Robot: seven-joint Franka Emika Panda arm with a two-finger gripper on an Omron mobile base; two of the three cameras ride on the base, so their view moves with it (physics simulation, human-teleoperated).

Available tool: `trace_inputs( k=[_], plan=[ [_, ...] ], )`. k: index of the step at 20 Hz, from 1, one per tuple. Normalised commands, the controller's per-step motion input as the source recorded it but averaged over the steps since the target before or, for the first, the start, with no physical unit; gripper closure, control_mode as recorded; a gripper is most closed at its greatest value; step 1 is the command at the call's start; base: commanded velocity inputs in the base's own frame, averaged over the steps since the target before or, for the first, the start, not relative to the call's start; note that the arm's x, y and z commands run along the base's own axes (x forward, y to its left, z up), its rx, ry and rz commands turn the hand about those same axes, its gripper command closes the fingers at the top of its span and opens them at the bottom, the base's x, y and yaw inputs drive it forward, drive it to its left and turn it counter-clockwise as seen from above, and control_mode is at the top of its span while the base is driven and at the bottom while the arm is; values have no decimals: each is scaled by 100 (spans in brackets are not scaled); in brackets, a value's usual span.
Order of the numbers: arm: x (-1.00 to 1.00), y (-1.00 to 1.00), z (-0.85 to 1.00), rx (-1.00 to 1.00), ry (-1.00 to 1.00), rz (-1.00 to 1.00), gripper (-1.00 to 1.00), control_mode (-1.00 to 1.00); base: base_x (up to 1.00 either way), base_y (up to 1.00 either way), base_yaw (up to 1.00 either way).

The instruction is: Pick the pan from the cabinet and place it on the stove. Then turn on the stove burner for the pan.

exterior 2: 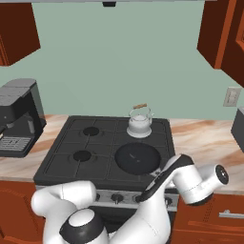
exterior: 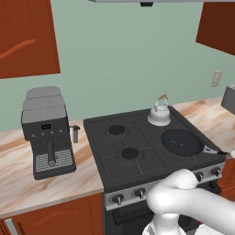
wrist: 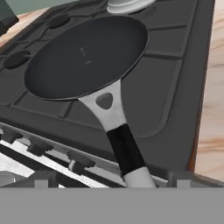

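Pan (exterior: 182, 142) sits flat on the stove (exterior: 114, 156), on the front burner at the stove's right side, directly in front of the white kettle (exterior: 159, 113) on the rear burner; pan and kettle are near but apart. Pan handle (wrist: 124, 144) sticks out over the stove's front edge above the knob row (wrist: 52, 151), past the silver panel. The two burners on the stove's other side are bare, open room there.

In the hand view the gripper (wrist: 109, 183) hangs at the handle's outer end with its jaws spread wide; finger tips (wrist: 41, 182) sit on either side of the handle and clear of it, nothing held.

Grey coffee machine (exterior: 47, 132) stands on the counter (exterior: 18, 183) beside the stove, well apart from the pan. Counter is light marbled wood-tone; more of it runs past the stove's far edge. Reddish-brown wall cabinet (exterior: 27, 36) hangs above the coffee machine, another upper cabinet (exterior 2: 224, 35) on the opposite side. Pale green wall with a switch plate (exterior 2: 232, 96). Grey appliance corner (exterior 2: 238, 126) cut by the frame edge, type unclear.

No readable writing or brand marks anywhere.
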Motion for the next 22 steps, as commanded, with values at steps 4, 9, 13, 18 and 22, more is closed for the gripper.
trace_inputs(
  k=[4, 9, 13, 18, 22],
  plan=[
    [-49, 15, 4, 0, -6, 0, -100, -100, 0, 0, 0],
    [-16, 44, -1, 0, -9, 0, -100, -100, 0, 0, 0],
    [0, 42, -2, 2, -13, 0, -100, -100, 0, 0, 0],
    [0, 13, 1, 1, -14, 0, -100, -100, 0, 0, 0],
    [0, 0, 6, 0, -21, 0, -100, -100, 0, 0, 0]
  ],
)
